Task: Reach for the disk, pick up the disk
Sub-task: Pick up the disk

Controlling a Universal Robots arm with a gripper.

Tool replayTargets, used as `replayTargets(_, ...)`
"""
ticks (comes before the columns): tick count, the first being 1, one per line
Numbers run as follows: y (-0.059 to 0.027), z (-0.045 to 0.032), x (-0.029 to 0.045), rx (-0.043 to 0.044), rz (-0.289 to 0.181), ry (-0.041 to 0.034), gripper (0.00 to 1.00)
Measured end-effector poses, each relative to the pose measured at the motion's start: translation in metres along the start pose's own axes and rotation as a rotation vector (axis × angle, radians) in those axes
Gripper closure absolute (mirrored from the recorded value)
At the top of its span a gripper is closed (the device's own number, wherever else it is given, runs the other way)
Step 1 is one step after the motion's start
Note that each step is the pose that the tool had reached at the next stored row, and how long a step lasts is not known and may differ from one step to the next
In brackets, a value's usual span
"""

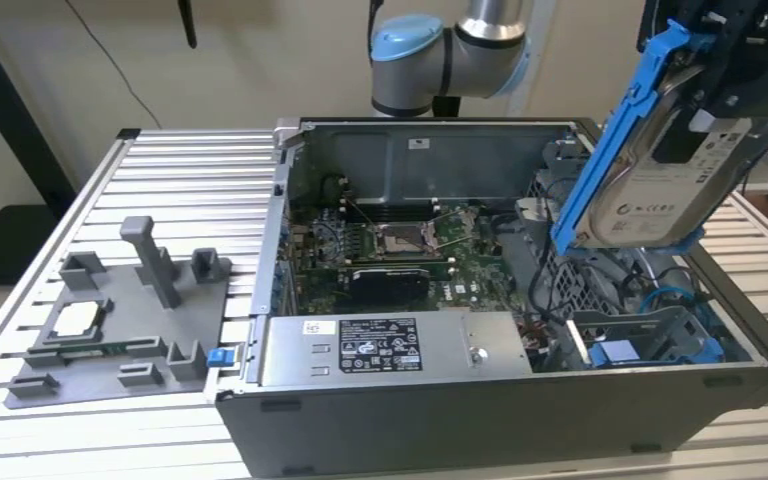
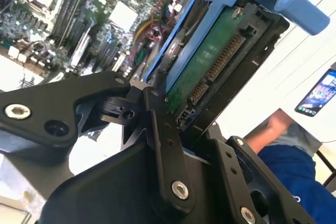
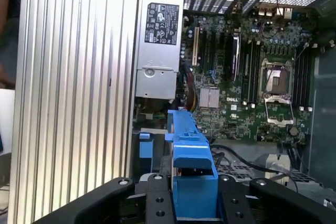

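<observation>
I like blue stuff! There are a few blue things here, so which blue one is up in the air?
The blue bracket around the disk, lifted in the gripper's jaws above the case. The blue bay sits low inside the case.

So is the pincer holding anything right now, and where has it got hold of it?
Yes. The pincer is shut on the disk, gripping it at one end, by the blue bracket. The disk hangs tilted above the open computer case.

My work surface is a ribbed aluminium table [image 1: 157, 160]. An open computer case [image 1: 491, 420] rests on it toward the exterior view's right; a grey fixture plate [image 1: 117, 330] (with upright pegs) lies at the left.
</observation>
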State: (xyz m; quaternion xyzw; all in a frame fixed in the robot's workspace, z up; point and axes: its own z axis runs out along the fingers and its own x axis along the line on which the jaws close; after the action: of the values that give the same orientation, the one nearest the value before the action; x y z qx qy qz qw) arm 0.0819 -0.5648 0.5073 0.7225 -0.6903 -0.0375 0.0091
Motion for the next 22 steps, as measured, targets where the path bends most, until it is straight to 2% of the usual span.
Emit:
replayTargets(2, 0.0020, 0.0014, 0.0051, 0.0110, 0.000, 0.0002, 1.00)
replayTargets(7, 0.0052, 0.0035, 0.0141, 0.0531, -0.002, 0.0025, 1.00)
replayTargets(11, 0.0064, 0.0069, 0.0222, 0.0727, -0.003, 0.0031, 1.00)
replayTargets(15, 0.0063, 0.0130, 0.0286, 0.0815, -0.002, 0.0035, 1.00)
replayTargets(18, 0.0062, 0.0181, 0.0312, 0.0833, 0.004, 0.0034, 1.00)
replayTargets(22, 0.0051, 0.0257, 0.0335, 0.0843, 0.020, -0.0005, 1.00)
